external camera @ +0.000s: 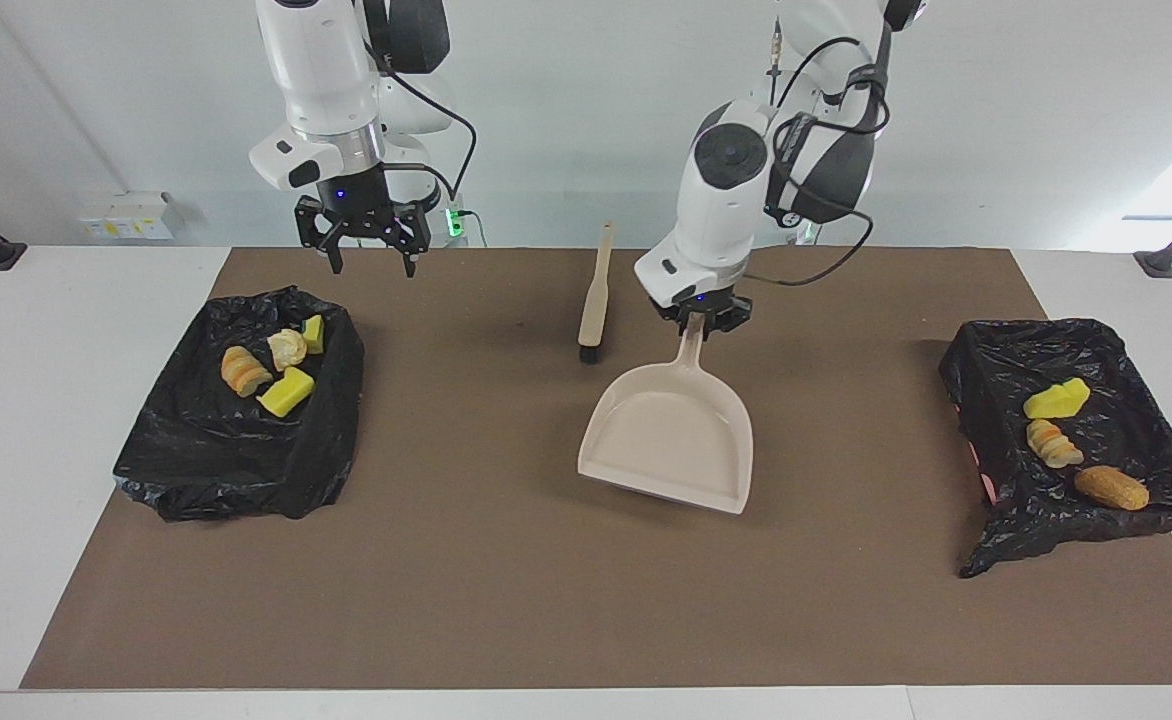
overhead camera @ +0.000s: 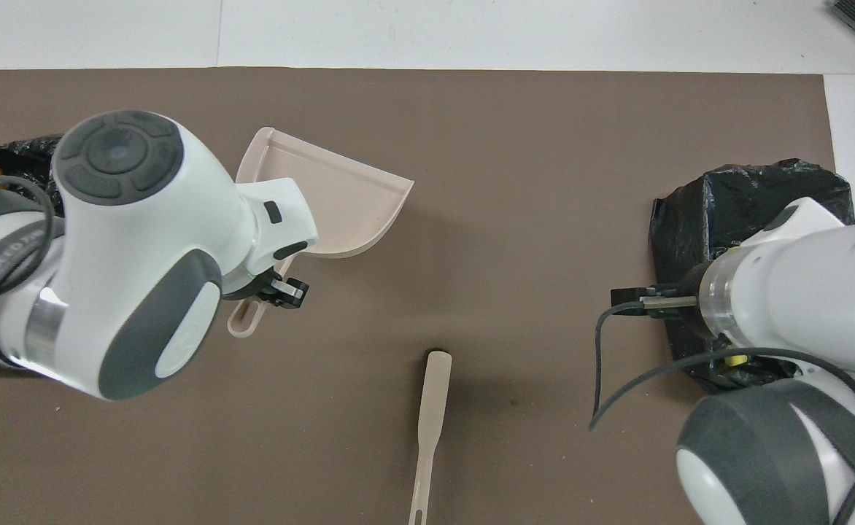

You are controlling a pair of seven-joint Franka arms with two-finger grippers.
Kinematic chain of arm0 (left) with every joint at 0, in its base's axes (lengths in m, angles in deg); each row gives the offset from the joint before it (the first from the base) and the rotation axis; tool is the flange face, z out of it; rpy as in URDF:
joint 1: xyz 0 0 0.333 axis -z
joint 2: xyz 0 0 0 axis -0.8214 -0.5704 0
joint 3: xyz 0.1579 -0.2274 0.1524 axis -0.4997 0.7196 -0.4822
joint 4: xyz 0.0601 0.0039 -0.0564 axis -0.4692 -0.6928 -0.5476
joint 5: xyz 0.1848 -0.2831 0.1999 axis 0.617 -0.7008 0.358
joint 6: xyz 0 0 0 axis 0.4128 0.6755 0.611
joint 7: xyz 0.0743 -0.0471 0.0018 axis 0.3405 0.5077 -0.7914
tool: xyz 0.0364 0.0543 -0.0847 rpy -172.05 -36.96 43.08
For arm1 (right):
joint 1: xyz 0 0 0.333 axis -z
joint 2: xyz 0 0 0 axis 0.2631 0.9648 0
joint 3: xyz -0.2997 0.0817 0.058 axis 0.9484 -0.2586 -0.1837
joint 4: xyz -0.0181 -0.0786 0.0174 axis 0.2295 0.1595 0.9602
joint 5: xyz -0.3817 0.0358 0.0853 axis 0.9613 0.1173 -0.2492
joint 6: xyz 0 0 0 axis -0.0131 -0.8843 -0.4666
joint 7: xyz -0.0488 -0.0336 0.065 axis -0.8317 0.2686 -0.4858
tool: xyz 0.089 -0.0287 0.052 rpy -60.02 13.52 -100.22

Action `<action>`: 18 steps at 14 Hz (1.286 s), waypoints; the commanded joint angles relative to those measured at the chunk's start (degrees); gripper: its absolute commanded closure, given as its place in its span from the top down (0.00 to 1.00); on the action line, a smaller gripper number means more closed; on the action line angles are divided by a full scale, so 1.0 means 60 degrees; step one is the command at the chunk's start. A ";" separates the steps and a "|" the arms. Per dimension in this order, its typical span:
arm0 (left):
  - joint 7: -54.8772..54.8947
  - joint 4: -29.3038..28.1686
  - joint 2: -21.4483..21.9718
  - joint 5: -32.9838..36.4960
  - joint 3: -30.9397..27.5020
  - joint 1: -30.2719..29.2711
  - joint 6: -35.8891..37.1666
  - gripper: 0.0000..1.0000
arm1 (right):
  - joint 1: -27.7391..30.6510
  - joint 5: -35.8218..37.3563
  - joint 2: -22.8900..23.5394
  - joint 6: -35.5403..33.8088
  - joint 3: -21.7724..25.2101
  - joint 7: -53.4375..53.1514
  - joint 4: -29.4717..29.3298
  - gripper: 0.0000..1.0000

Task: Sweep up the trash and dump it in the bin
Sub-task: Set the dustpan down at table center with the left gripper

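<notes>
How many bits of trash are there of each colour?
Yellow scraps: 3
Pale scrap: 1
Orange-striped scraps: 2
Brown chunk: 1
Total: 7, all lying in the two black-lined bins.

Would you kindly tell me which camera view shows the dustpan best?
The facing view: the whole dustpan shows, its handle at the left end effector. In the overhead view, the left arm covers part of it.

Seven scraps of trash (external camera: 285, 391) lie in two black-lined bins (external camera: 236, 440). In the bin at the right arm's end: two yellow sponge pieces, a pale crumbly lump and a striped orange-beige chunk, clustered together. In the other bin (external camera: 1126, 500): a yellow sponge piece (external camera: 1056, 399), a striped lump (external camera: 1053, 443) and an orange-brown chunk (external camera: 1111, 488), strung apart.
</notes>
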 commanded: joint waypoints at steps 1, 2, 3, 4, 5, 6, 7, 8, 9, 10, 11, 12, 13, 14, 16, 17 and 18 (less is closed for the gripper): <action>-0.0941 0.0732 -0.0812 -0.0393 -0.0193 0.0420 -0.0592 0.00 | 0.0215 -0.0286 0.0375 -0.0386 0.0064 0.0235 -0.0648 1.00; -0.1117 0.0718 -0.0886 -0.0482 -0.0193 0.0566 -0.0754 0.00 | 0.0244 -0.0476 0.0638 -0.0778 0.0167 0.0220 -0.1085 1.00; -0.1409 0.0732 -0.1032 -0.0483 -0.0193 0.0655 -0.0988 0.00 | 0.0288 -0.0492 0.0988 -0.1203 0.0240 0.0235 -0.1684 1.00; -0.1847 0.0790 -0.1338 -0.0454 -0.0208 0.0888 -0.1063 0.00 | 0.0332 -0.0478 0.1267 -0.1454 0.0285 0.0235 -0.2154 1.00; -0.2054 0.1023 -0.1674 -0.0410 -0.0208 0.1122 -0.1063 0.00 | 0.0419 -0.0478 0.1473 -0.1543 0.0314 0.0235 -0.2492 1.00; -0.2100 0.1112 -0.1750 -0.0410 -0.0208 0.1139 -0.1078 0.00 | 0.0435 -0.0391 0.1635 -0.1559 0.0329 0.0249 -0.2742 1.00; -0.2289 0.1099 -0.1751 -0.0395 -0.0208 0.1154 -0.1151 0.00 | 0.0449 -0.0274 0.1723 -0.1559 0.0343 0.0249 -0.2875 1.00; -0.2421 0.1055 -0.1737 -0.0366 -0.0208 0.1183 -0.1441 0.00 | 0.0435 -0.0214 0.1739 -0.1530 0.0373 0.0293 -0.2891 1.00; -0.2568 0.0794 -0.1693 -0.0366 -0.0194 0.1183 -0.1792 0.03 | 0.0449 -0.0199 0.1739 -0.1515 0.0402 0.0293 -0.2891 1.00; -0.2584 0.0443 -0.1591 -0.0366 -0.0193 0.1255 -0.2173 0.09 | 0.0479 -0.0185 0.1739 -0.1500 0.0402 0.0293 -0.2877 1.00; -0.2642 0.0178 -0.1517 -0.0380 -0.0193 0.1300 -0.2612 0.13 | 0.0667 -0.0170 0.1724 -0.1515 0.0402 0.0308 -0.2877 1.00; -0.2961 0.0002 -0.1459 -0.0381 -0.0208 0.1300 -0.2834 0.20 | 0.0800 -0.0170 0.1695 -0.1529 0.0388 0.0308 -0.2877 1.00; -0.3443 0.0000 -0.1458 -0.0381 -0.0208 0.1300 -0.2821 0.45 | 0.0830 -0.0184 0.1695 -0.1515 0.0388 0.0323 -0.2877 1.00; -0.3448 -0.0043 -0.1444 -0.0366 -0.0208 0.1257 -0.2807 0.93 | 0.0845 -0.0214 0.1695 -0.1515 0.0402 0.0323 -0.2877 1.00; -0.3521 -0.0029 -0.1385 -0.0381 -0.0281 0.1242 -0.2675 1.00 | 0.0889 -0.0287 0.1680 -0.1544 0.0504 0.0541 -0.2862 1.00; -0.3478 -0.0029 -0.1225 -0.0381 -0.0296 0.1140 -0.2617 1.00 | 0.0947 -0.0302 0.1680 -0.1544 0.0519 0.0702 -0.2862 1.00; -0.3419 0.0000 -0.1050 -0.0381 -0.0383 0.1125 -0.2500 1.00 | 0.0948 -0.0316 0.1680 -0.1515 0.0519 0.0762 -0.2862 1.00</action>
